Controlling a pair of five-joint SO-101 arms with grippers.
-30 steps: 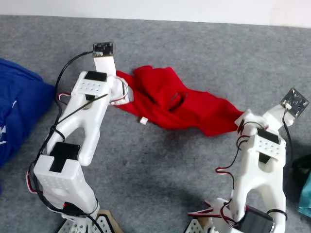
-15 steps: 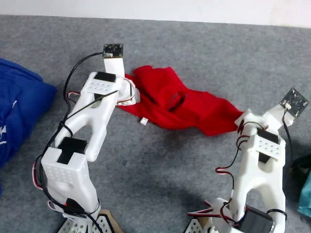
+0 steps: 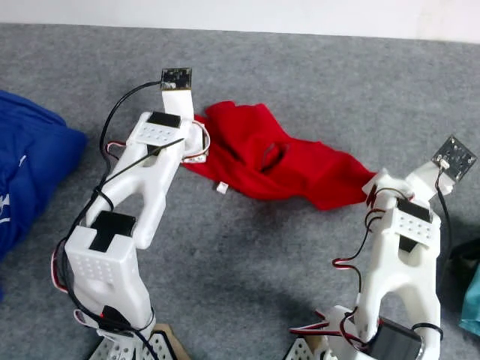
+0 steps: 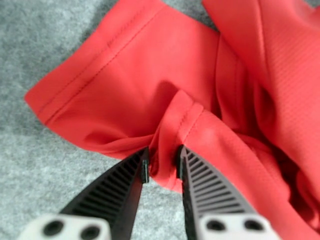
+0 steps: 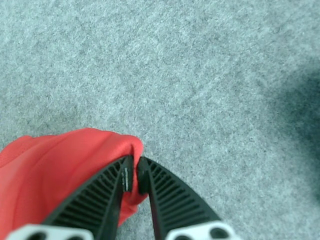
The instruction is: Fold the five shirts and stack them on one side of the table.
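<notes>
Grey carpet [image 3: 247,255] (white strip [image 3: 300,11] beyond).

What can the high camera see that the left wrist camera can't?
High view: the blue shirt at the left edge, a teal cloth at the right edge, plus the left arm and right arm. Left wrist view: the left gripper up close, closing around a fold of the red shirt. Both: that red shirt on the grey table.

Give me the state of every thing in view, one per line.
red shirt: unfolded, crumpled on the table, pinched at the right end only.
left claw: part open, closing around a fold of the red shirt.
right claw: shut on the red shirt's edge.
blue shirt: bunched in a heap at the table's side.
</notes>
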